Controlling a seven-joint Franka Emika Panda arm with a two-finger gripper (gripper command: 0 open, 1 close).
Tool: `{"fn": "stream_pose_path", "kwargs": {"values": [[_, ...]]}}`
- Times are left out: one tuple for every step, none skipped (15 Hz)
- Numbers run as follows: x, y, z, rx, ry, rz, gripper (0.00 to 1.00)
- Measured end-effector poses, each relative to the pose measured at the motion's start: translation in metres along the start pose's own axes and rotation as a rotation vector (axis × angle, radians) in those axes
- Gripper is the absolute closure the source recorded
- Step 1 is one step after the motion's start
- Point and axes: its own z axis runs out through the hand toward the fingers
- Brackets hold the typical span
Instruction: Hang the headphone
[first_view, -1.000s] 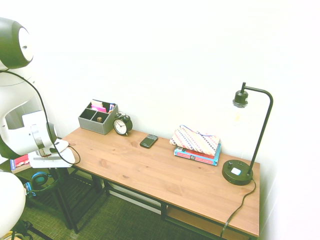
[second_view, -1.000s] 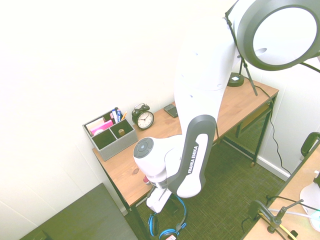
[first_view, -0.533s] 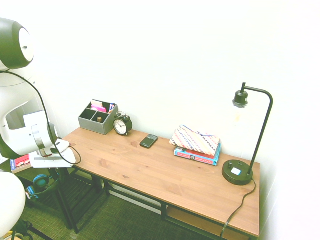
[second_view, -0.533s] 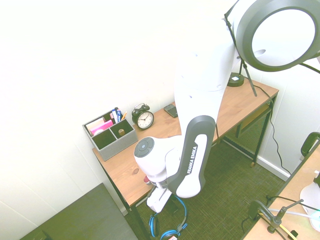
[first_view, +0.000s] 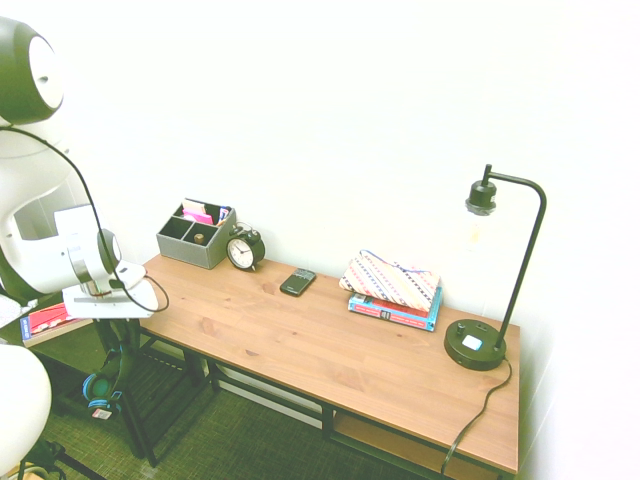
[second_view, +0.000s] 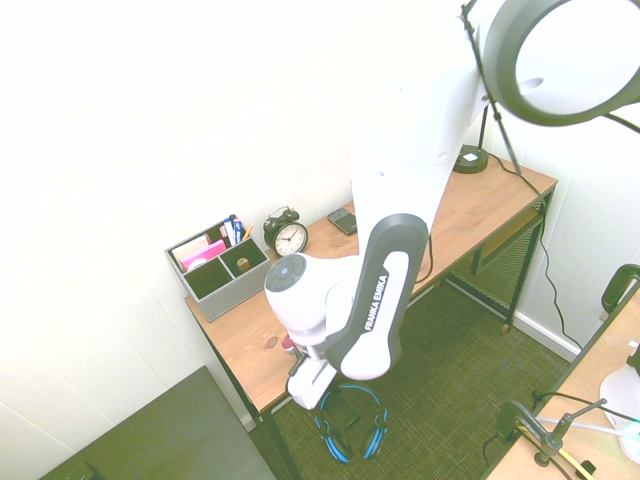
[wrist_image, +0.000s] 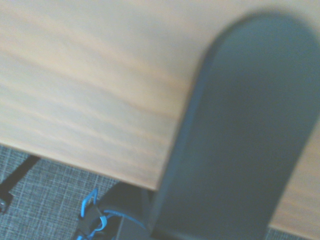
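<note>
Since the headphone (second_view: 376, 438) has turned below the counter (second_view: 245, 350), it is probably hung; whether the pincer (second_view: 311, 382) is spread, one cannot tell.

One alarm clock (first_view: 243, 251), one phone (first_view: 298, 282), one lamp (first_view: 475, 344).

Headphone (second_view: 379, 433) below end effector (second_view: 312, 383), beside wooden desk (second_view: 462, 222), alarm clock (second_view: 290, 238) near organizer (second_view: 229, 283)

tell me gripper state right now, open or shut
Gripper: cannot tell whether open or closed, or holding anything; over-ear headphones show near it.
</note>
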Motion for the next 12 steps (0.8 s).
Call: {"fn": "stream_pose_path", "kwargs": {"values": [[0.003,-0.003,-0.032,0.026,0.007,-0.018,0.0],[0.004,-0.003,-0.064,0.05,0.009,-0.032,0.0],[0.004,0.0,-0.093,0.066,0.003,-0.042,0.0],[0.003,0.007,-0.121,0.072,-0.009,-0.055,0.0],[0.004,0.017,-0.148,0.061,-0.02,-0.073,0.0],[0.01,0.031,-0.173,0.039,-0.021,-0.096,0.0],[0.021,0.049,-0.197,0.019,-0.015,-0.114,0.0],[0.038,0.073,-0.22,0.009,-0.005,-0.125,0.0],[0.057,0.101,-0.237,0.008,0.005,-0.136,0.0],[0.076,0.133,-0.25,0.01,0.013,-0.143,0.0],[0.095,0.169,-0.261,0.015,0.016,-0.145,0.0],[0.111,0.205,-0.273,0.033,0.017,-0.147,0.0]]}}
